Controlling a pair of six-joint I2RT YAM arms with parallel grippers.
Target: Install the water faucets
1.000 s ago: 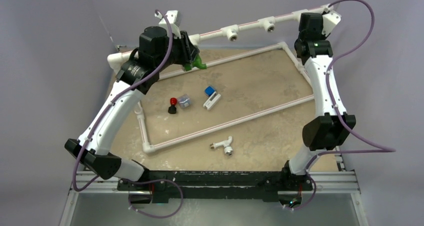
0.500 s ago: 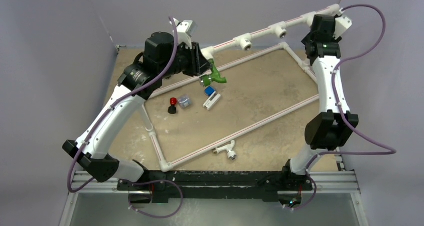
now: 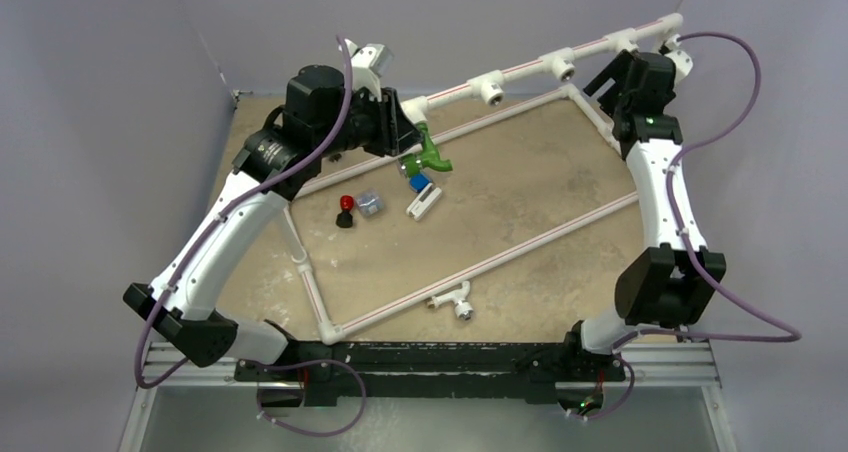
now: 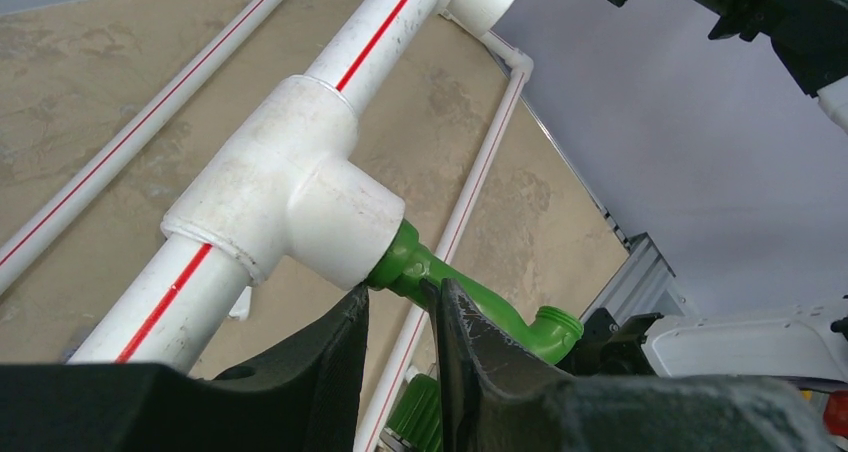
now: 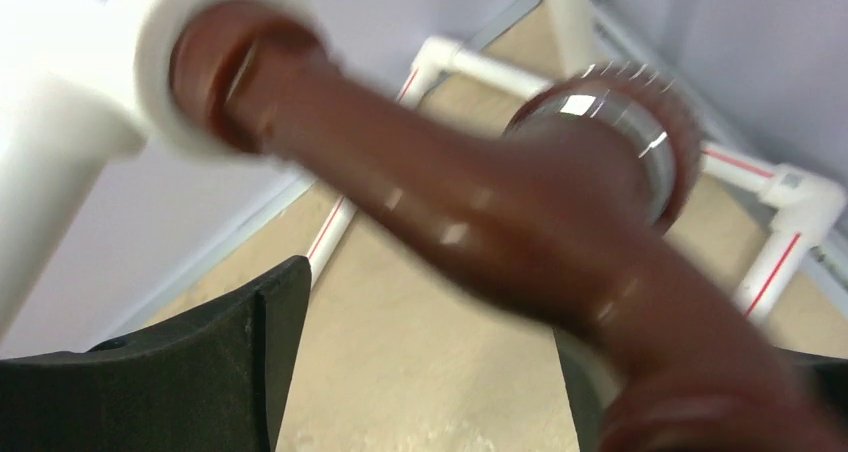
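The left hand (image 4: 400, 297) is clenched on the neck of the green faucet (image 4: 500, 312), one finger on each side. The faucet's threaded end sits in the side outlet of a white tee (image 4: 300, 192) on the raised pipe, over the far-left part of the table.

At the far-right corner the right hand (image 5: 430, 317) is released. The brown faucet (image 5: 470, 202) runs between its spread fingers, its end in a white fitting (the view is blurred, and the right finger is mostly hidden behind it).

The white faucet (image 3: 450, 297) lies alone near the near edge, close to the front rail of the pipe frame (image 3: 500, 257) and well apart from both hands.

The table (image 3: 520, 192) is mottled tan, with plain grey-lilac walls around it.

That makes three faucets and two arms. There are also three small pieces mid-table: a red-topped black piece (image 3: 345, 210), a grey cube (image 3: 369, 203) and a blue-and-white block (image 3: 422, 194).
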